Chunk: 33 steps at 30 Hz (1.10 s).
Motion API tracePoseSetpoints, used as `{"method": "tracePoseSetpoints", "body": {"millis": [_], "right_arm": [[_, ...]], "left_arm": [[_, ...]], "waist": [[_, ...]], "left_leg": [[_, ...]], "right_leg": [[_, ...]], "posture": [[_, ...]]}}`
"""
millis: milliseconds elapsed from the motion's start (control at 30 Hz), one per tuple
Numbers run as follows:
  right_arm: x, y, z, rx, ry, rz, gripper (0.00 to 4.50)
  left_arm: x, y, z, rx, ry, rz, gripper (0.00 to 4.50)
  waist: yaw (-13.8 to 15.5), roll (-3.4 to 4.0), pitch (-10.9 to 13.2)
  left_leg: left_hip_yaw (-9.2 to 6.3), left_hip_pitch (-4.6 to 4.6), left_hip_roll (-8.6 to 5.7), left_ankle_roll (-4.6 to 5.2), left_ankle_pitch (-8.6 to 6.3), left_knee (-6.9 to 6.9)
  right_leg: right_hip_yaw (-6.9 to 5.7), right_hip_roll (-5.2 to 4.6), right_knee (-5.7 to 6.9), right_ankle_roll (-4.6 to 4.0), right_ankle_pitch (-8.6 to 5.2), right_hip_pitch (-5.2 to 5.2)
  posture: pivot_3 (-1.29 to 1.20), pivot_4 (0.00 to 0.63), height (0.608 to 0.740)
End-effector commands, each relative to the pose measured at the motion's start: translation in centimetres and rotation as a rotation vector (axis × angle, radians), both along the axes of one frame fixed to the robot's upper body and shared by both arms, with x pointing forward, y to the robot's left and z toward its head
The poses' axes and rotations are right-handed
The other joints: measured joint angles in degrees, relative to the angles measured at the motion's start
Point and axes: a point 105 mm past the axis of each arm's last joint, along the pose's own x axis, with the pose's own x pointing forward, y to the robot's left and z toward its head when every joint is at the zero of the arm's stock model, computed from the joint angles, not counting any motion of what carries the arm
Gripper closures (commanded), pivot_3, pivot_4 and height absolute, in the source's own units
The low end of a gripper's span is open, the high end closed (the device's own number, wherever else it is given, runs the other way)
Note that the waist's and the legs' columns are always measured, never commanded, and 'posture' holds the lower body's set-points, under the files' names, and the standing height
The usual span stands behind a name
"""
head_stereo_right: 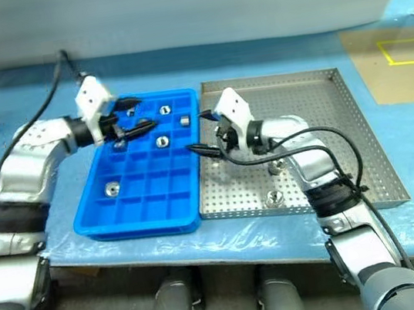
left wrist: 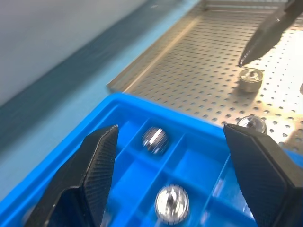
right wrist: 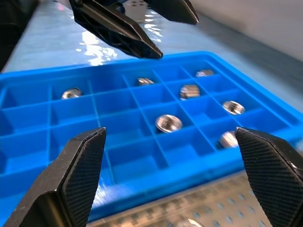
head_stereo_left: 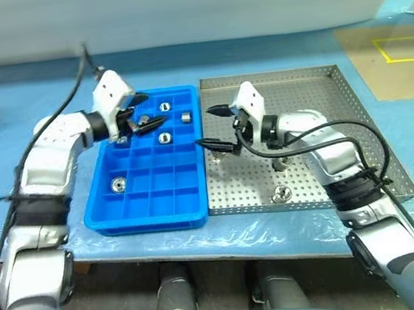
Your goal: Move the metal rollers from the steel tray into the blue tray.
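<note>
1. The left gripper (head_stereo_left: pixel 147 111) hangs over the far end of the blue tray (head_stereo_left: pixel 122 214), fingers apart and empty. Several rollers sit in the compartments just below and beside its tips.
2. Rollers in the blue tray: one (head_stereo_left: pixel 164 138) just under the left gripper, one (head_stereo_left: pixel 184 116) toward the steel tray side, one (head_stereo_left: pixel 165 107) close to the far wall, and one (head_stereo_left: pixel 118 185) well back toward the near end. The right wrist view shows a few more, so roughly six or seven look delivered.
3. The right gripper (head_stereo_left: pixel 214 129) hovers over the seam between the two trays, fingers spread wide, nothing between them.
4. Left on the steel tray (head_stereo_left: pixel 355 102): one roller just under the right gripper, one (head_stereo_left: pixel 279 164) tucked under its forearm, one (head_stereo_left: pixel 280 195) close to the near rim.
5. My guess is that the job is mostly done, with three pickups still left for the right arm.
</note>
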Motion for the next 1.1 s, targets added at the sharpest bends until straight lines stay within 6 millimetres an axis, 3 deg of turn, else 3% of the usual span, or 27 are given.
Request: {"method": "tracePoseSetpoints", "body": {"millis": [33, 167, 267, 467, 633, 767, 933, 1100], "right_arm": [[-0.7, -1.9, 1.3, 0.024, -0.049, -0.085, 0.00], [-1.6, -3.4, 0.9, 0.018, -0.041, -0.170, 0.00], [-2.8, -3.9, 0.3, 0.014, -0.024, -0.209, 0.00], [-3.6, -4.6, -0.2, 0.022, -0.012, -0.288, 0.00], [-3.9, -4.8, -0.5, 0.023, -0.012, -0.331, 0.00], [-4.8, -5.3, -0.5, 0.024, -0.010, -0.357, 0.00], [-5.5, -7.1, -0.8, 0.007, 0.009, -0.418, 0.00], [-5.9, -6.8, -1.1, 0.009, 0.022, -0.418, 0.00]], "left_arm": [[1.3, -2.3, -0.8, 0.118, -0.038, -0.098, 0.76], [3.0, -5.1, -1.5, 0.266, -0.093, -0.135, 0.76], [2.3, -7.5, -1.0, 0.356, -0.107, -0.273, 0.76], [2.0, -8.5, -2.7, 0.682, -0.208, -0.392, 0.76], [0.3, -12.3, -2.6, 0.540, -0.197, -0.507, 0.76], [-2.1, -14.0, -3.2, 0.419, -0.113, -0.672, 0.76], [-3.3, -13.6, -5.3, 0.444, -0.072, -0.762, 0.76], [-1.6, -12.4, -4.8, 0.434, -0.056, -0.629, 0.76]], "waist": [[-0.69, -0.01, 0.00], [-2.24, -0.02, 0.00], [-3.74, -0.04, 0.00], [-6.05, -0.03, 0.00], [-6.19, -0.03, 0.00], [-6.24, -0.03, 0.00], [-7.01, -0.02, 0.00], [-7.76, -0.02, 0.00]], "left_leg": [[0.00, -0.03, -0.01, 0.04, -0.02, 0.04], [0.00, -0.08, -0.06, 0.14, -0.08, 0.09], [0.01, -0.13, -0.08, 0.25, -0.14, 0.17], [0.05, -0.04, -0.08, 0.52, -0.31, 0.21], [0.05, -0.06, -0.08, 0.61, -0.36, 0.35], [0.08, -0.11, -0.17, 0.81, -0.48, 0.47], [0.14, -0.07, -0.16, 0.89, -0.52, 0.50], [0.13, -0.07, -0.14, 0.90, -0.54, 0.68]], "right_leg": [[0.00, 0.00, -0.01, 0.00, 0.00, 0.00], [0.02, 0.00, -0.10, 0.08, 0.05, 0.02], [0.03, -0.01, -0.14, 0.15, 0.09, 0.01], [0.05, 0.00, -0.17, 0.15, 0.09, 0.07], [0.04, -0.01, -0.17, 0.16, 0.10, 0.15], [0.05, -0.12, -0.20, 0.16, 0.11, 0.18], [0.08, -0.12, -0.21, 0.16, 0.11, 0.20], [0.07, -0.12, -0.19, 0.20, 0.13, 0.27]], "posture": [[-0.26, 0.150, 0.740], [-0.34, 0.150, 0.740], [-0.40, 0.150, 0.740], [-0.48, 0.150, 0.740], [-0.53, 0.150, 0.740], [-0.56, 0.150, 0.740], [-0.58, 0.150, 0.740], [-0.58, 0.150, 0.740]]}}
